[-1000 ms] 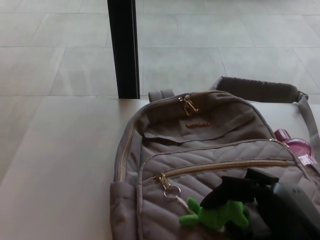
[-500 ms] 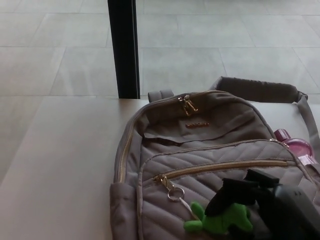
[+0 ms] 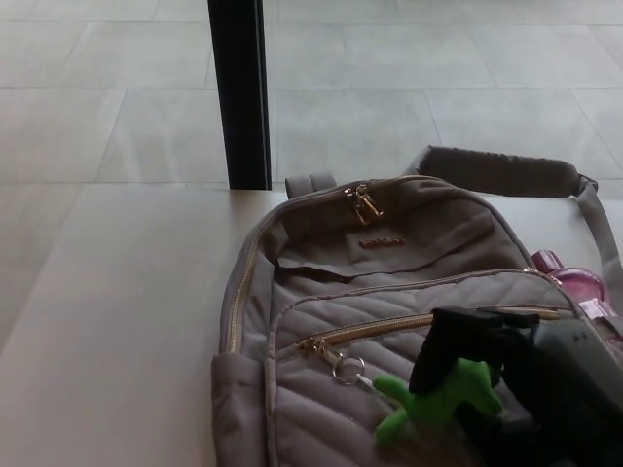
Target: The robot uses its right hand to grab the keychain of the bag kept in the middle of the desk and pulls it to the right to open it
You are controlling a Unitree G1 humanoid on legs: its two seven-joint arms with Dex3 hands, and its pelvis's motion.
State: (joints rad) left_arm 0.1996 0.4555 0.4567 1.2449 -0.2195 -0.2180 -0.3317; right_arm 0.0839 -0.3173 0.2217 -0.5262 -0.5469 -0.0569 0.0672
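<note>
A grey quilted backpack (image 3: pixel 389 272) lies flat on the white desk (image 3: pixel 127 321), its front pocket closed by a gold zipper (image 3: pixel 389 326). The zipper pull (image 3: pixel 326 352) sits at the left end of that pocket, with a metal ring (image 3: pixel 348 370) and a short cord leading to a green plush keychain (image 3: pixel 438 404). My right hand (image 3: pixel 487 365) comes in from the lower right and its black fingers are shut on the green keychain, lifting it slightly off the bag. My left hand is out of the picture.
A pink bottle (image 3: pixel 574 284) sticks out of the bag's right side pocket. A padded shoulder strap (image 3: pixel 496 173) lies behind the bag. A black post (image 3: pixel 238 92) stands beyond the desk's far edge, over a tiled floor.
My right hand has moved up and slightly right with the green keychain, pulling the cord taut. The zipper pull has shifted a little to the right.
</note>
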